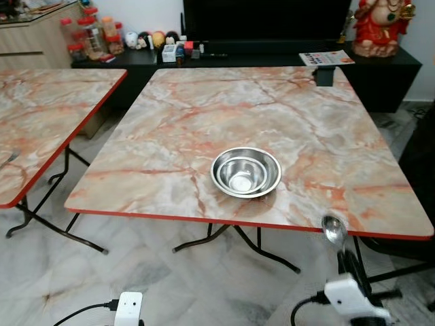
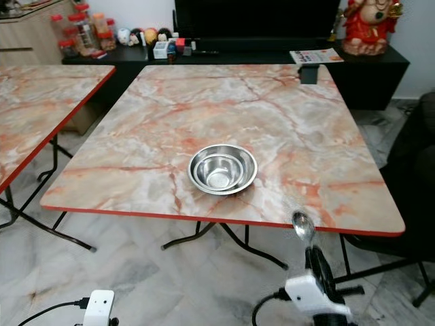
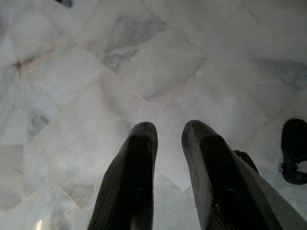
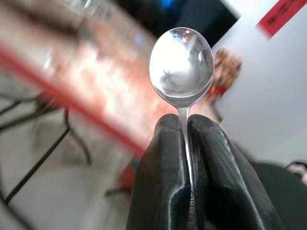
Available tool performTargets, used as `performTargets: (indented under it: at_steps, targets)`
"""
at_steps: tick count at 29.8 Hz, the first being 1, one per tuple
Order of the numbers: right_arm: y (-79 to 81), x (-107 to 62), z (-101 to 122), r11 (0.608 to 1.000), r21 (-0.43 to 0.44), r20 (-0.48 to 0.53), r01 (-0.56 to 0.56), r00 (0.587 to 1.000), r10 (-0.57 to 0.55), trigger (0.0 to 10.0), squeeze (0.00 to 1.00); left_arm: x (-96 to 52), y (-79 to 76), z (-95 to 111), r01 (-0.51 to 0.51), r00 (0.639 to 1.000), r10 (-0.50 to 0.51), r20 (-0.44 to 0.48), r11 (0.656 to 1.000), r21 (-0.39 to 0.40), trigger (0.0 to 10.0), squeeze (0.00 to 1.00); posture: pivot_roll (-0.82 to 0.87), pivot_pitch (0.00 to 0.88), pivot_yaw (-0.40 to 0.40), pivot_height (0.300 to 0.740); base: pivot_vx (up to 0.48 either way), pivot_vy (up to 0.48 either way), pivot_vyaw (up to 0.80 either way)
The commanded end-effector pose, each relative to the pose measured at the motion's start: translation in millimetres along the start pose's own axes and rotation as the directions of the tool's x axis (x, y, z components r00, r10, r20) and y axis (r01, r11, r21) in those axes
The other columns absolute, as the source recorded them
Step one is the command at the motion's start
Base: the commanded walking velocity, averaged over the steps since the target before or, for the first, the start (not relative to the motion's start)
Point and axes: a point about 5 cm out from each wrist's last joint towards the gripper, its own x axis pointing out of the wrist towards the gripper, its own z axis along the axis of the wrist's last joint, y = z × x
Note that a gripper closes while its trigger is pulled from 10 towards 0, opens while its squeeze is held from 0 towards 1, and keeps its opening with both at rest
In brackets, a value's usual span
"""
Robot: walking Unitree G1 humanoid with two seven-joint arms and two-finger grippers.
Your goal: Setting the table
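Observation:
A steel bowl [image 1: 246,171] with a smaller one nested inside sits on the marble-patterned table [image 1: 204,115] near its front edge. My right gripper [image 4: 184,125] is shut on the handle of a metal spoon [image 4: 181,67], bowl end up. The spoon [image 1: 334,230] is held just at the table's front right edge, right of the bowl and level with the red rim. My left gripper [image 3: 168,132] hangs low over the marble floor, its fingers slightly apart and holding nothing.
A second marble table [image 1: 41,122] stands to the left, with a floor gap between. Behind the tables runs a black cabinet [image 1: 272,58] with jars, small items and a red figurine [image 1: 380,27]. A small dark stand [image 1: 325,73] sits at the table's far edge. Folding legs cross under the table.

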Motion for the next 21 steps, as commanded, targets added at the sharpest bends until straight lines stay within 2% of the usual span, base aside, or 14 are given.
performTargets:
  at_steps: [1,6,9,12,15,17,21]
  targets:
    - [-6.2,15.7,20,0.999,0.016,0.072,0.032,0.997,-0.033,10.0,0.0,-0.1,3.5,-2,0.004,1.0,-0.003,-0.023,0.999,0.035,10.0,0.0,-0.19,0.0,0.079,0.732,0.0,0.0,0.0]
    - [-5.0,43.5,38,0.987,0.147,0.056,0.059,0.996,-0.068,10.0,0.0,0.4,2.8,0,0.003,1.0,-0.002,-0.017,0.999,0.033,10.0,0.0,-0.19,0.0,0.077,0.732,0.0,0.0,0.0]
    - [4.9,62.8,46,0.956,0.291,0.014,0.032,0.999,-0.037,10.0,0.0,0.9,2.4,2,-0.003,1.0,0.003,-0.011,1.0,0.028,10.0,0.0,-0.18,0.0,0.076,0.732,0.0,0.0,0.0]
    - [5.0,64.2,47,0.954,0.297,0.01,0.031,0.999,-0.036,10.0,0.0,0.9,2.3,2,-0.003,1.0,0.003,-0.011,1.0,0.027,10.0,0.0,-0.18,0.0,0.076,0.732,0.0,0.0,0.0]
    - [31.2,104.4,58,0.913,0.405,-0.048,-0.048,0.996,0.074,10.0,0.0,1.4,3.9,5,-0.019,1.0,0.019,0.002,1.0,0.007,10.0,0.0,-0.15,0.0,0.069,0.732,0.0,0.0,0.0]
    - [35.7,126.4,70,0.879,0.473,-0.06,-0.052,0.994,0.091,10.0,0.0,1.7,5.8,7,-0.029,1.0,0.029,0.007,1.0,-0.003,10.0,0.0,-0.14,0.0,0.068,0.732,0.0,0.0,0.0]
    - [33.9,139.3,78,0.881,0.47,-0.057,-0.049,0.995,0.086,10.0,0.0,2.0,6.4,8,-0.033,0.999,0.033,0.01,0.999,-0.007,10.0,0.0,-0.14,0.0,0.066,0.732,0.0,0.0,0.0]
